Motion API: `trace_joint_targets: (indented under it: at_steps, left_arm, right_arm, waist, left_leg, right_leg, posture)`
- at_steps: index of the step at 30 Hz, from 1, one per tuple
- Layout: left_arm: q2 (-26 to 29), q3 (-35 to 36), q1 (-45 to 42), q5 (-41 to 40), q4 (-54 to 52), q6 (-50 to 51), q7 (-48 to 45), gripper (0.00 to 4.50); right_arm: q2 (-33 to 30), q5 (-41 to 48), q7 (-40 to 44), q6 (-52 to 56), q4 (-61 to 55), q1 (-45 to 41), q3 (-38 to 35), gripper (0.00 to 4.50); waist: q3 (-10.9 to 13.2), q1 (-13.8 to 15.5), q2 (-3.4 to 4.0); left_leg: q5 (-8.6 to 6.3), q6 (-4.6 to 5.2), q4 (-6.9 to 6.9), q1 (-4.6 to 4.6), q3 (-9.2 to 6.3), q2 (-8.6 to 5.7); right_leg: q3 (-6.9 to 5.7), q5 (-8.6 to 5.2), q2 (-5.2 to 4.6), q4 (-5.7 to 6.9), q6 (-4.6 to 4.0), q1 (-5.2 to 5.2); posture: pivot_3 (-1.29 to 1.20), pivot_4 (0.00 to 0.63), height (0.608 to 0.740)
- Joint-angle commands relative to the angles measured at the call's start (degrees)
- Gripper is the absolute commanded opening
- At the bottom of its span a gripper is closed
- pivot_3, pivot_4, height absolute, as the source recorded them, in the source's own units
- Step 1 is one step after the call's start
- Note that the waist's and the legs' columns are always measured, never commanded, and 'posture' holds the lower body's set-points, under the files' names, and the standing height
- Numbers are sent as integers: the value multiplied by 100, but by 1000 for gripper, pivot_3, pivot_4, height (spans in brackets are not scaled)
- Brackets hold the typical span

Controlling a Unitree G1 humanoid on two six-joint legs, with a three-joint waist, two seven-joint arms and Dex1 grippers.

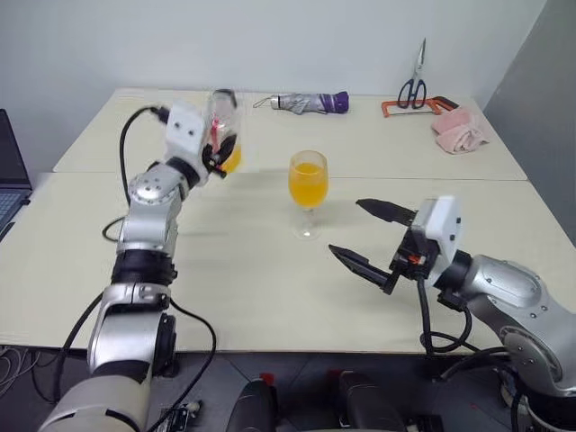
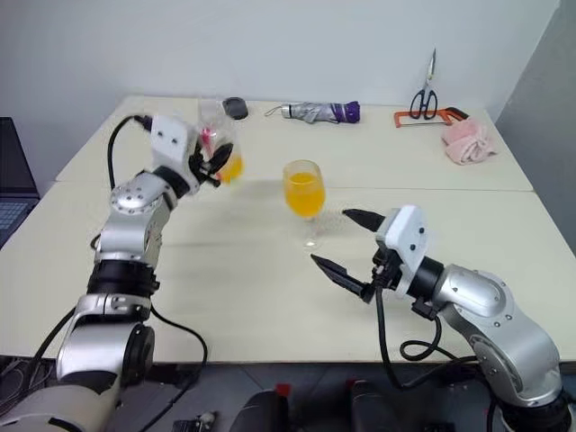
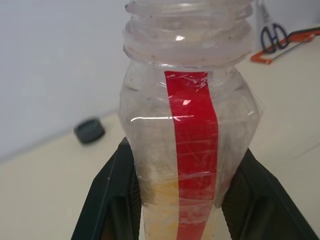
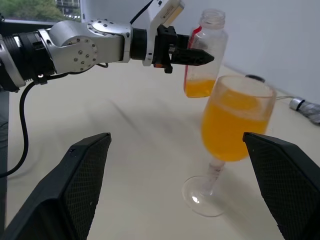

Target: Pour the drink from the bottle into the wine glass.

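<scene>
Head views: your left hand (image 1: pixel 219 153) is clamped on the bottle (image 1: pixel 222 126), held upright above the counter (image 1: pixel 252 270), up and left of the wine glass (image 1: pixel 308 192). A little of the drink (image 1: pixel 231 162) sits in the bottle's bottom; the glass bowl is mostly full of orange liquid. The glass stands on the counter between the two arms. Your right hand (image 1: pixel 364 236) hovers near the glass, fingers spread wide, gripping nothing, apart from the glass. At the far edge you get a folded umbrella (image 1: pixel 310 103), scissors (image 1: pixel 415 84), an orange-handled saw (image 1: pixel 409 107) and a pink cloth (image 1: pixel 460 131). A laptop (image 1: pixel 11 175) sits at the left edge.

Left wrist view: bottle close up between the two black fingers (image 3: pixel 112 195), both pressed on its sides. The neck is open, no cap on. Red stripe label (image 3: pixel 192 150) runs down the front. You also see a dark cap (image 3: pixel 90 131) lying on the counter behind; the right eye view shows it too, beyond the bottle.

Right wrist view: the wide-set fingers (image 4: pixel 75 185) frame the glass, not touching. You see the glass foot flat on the counter, and the left hand holding the bottle just behind the bowl, liquid only in its base.
</scene>
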Motion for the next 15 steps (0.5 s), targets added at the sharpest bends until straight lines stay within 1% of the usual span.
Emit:
trace_joint_targets:
  at_steps: [1,7,15]
  left_arm:
    - [55,330,131,-308,-742,557,134,1689]
    - [73,611,502,-520,-989,995,233,1689]
    - [105,714,845,-521,-982,995,343,1689]
  right_arm:
    - [-20,258,-17,351,-15,-282,55,4500]
    - [-25,141,77,607,183,-694,414,4500]
    - [147,-42,-106,646,346,-984,570,4500]
  waist:
    - [0,10,0]
    - [-2,28,-3]
    - [-1,20,-3]
  left_leg:
    - [0,0,1,-1,0,-1]
    - [0,0,4,-2,-4,-5]
    - [0,1,2,-2,-5,-2]
  right_leg:
    - [-1,0,0,0,0,0]
    - [0,0,-6,-3,0,3]
    - [-1,0,-4,-3,0,3]
  posture:
    - [0,150,740]
    - [0,150,740]
    - [0,150,740]
